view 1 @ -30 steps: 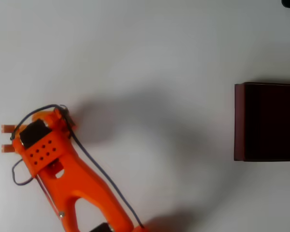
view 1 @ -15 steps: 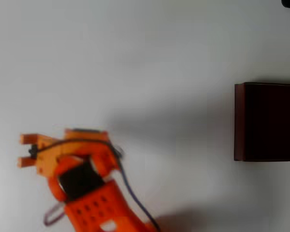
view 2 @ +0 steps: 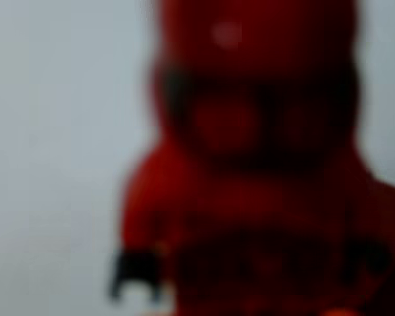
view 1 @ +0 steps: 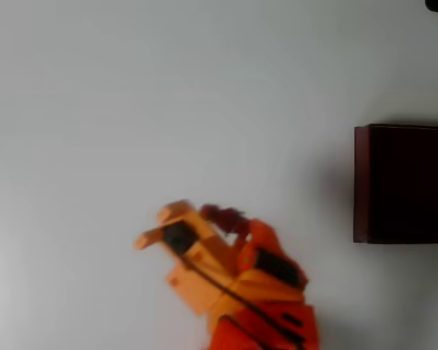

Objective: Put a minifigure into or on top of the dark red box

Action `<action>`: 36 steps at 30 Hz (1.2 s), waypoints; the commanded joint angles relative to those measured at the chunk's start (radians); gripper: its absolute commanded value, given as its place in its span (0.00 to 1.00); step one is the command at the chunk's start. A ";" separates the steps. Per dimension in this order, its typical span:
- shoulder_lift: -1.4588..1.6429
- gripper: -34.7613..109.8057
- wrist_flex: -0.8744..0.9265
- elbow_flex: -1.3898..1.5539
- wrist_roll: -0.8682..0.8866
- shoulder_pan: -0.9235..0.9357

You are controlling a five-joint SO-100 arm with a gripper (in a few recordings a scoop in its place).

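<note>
A plain white table surface (view 1: 168, 87) is seen in the overhead view. The large rectangular dark red box (view 1: 403, 184), thin maroon walls around a near-black interior, is cut off by the right edge. The blurred orange two-finger gripper (view 1: 223, 219) is located at lower centre, well apart from the box. The tiny red minifigure (view 1: 220, 215) is seen pinched between its fingers. In the wrist view the minifigure (view 2: 250, 164) is seen close-up and out of focus.

The white worktop (view 1: 168, 87) looks smooth and matt. The orange moulded-plastic gripper (view 1: 177, 226) has a dull finish. The tiny red plastic minifigure (view 2: 250, 164) shows a faint glossy highlight. The dark red thin-walled box (view 1: 361, 182) at the worktop's right edge looks matt.
</note>
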 commanded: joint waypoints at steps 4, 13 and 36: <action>-0.172 0.24 -0.121 -0.121 -0.061 0.305; -0.612 0.24 -0.241 -0.400 -0.097 0.604; -1.057 0.32 -0.371 -0.449 -0.029 0.672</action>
